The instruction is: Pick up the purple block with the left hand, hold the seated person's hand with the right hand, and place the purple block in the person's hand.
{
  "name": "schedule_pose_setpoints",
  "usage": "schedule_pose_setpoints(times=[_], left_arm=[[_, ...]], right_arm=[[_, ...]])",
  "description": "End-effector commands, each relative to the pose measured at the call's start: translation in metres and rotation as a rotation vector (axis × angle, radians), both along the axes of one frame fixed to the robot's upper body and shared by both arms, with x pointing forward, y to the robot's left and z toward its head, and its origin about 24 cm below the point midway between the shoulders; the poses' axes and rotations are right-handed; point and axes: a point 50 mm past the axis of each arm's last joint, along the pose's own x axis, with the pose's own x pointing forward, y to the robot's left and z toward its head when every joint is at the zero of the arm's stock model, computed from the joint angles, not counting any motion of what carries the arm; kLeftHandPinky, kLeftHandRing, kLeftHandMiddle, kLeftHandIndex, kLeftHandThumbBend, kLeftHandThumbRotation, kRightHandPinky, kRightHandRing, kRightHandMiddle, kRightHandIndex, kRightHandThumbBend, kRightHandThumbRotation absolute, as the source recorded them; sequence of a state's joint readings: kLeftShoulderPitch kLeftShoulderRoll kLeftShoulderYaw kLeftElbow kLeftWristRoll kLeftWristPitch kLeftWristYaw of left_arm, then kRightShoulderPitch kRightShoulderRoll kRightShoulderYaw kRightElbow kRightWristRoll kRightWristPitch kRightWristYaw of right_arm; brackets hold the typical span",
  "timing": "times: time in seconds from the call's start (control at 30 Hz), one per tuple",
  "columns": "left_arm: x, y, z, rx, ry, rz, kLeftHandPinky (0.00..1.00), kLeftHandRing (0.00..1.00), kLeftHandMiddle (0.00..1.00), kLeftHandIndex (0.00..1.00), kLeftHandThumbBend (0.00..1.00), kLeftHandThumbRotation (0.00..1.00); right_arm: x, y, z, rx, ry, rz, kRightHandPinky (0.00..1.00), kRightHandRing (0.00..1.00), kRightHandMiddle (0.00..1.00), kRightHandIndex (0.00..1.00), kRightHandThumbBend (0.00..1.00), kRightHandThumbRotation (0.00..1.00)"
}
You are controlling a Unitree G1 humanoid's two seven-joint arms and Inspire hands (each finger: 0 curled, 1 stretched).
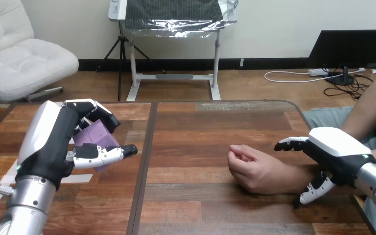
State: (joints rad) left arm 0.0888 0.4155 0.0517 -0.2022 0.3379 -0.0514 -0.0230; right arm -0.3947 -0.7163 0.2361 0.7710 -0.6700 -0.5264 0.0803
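1. My left fingers [92,105] and thumb [105,153] are curled round the purple block [96,137], pinching it top and bottom.
2. Left hand [54,142] is raised over the table [191,205], well to the left of the person's hand [252,169]. The block is up in my grip and off the wood.
3. My right fingers [289,143] and thumb [316,191] are spread apart, fairly straight and not closed.
4. Right hand [340,152] sits over the wrist just right of the person's hand, with fingers on the far side and thumb on the near side. I can't tell if they touch it.
5. The person's hand rests on the table, loosely curled and holding nothing.
6. My silver forearms come in at bottom left and bottom right.
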Motion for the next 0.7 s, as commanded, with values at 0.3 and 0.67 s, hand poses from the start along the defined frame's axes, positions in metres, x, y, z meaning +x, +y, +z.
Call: schedule_pose_setpoints(times=[0.3, 0.67], left_arm=[[0.0057, -0.0004, 0.0195, 0.004, -0.092, -0.019, 0.28, 0.32, 0.40, 0.44, 0.63, 0.00], [0.0051, -0.0001, 0.0195, 0.008, -0.087, -0.021, 0.28, 0.33, 0.40, 0.44, 0.63, 0.00]], right_arm=[[0.0077, -0.0094, -0.0001, -0.025, 0.025, -0.075, 0.76, 0.83, 0.83, 0.83, 0.97, 0.08], [0.0089, -0.0113, -0.0031, -0.047, 0.066, -0.100, 0.69, 0.82, 0.83, 0.83, 0.91, 0.15]])
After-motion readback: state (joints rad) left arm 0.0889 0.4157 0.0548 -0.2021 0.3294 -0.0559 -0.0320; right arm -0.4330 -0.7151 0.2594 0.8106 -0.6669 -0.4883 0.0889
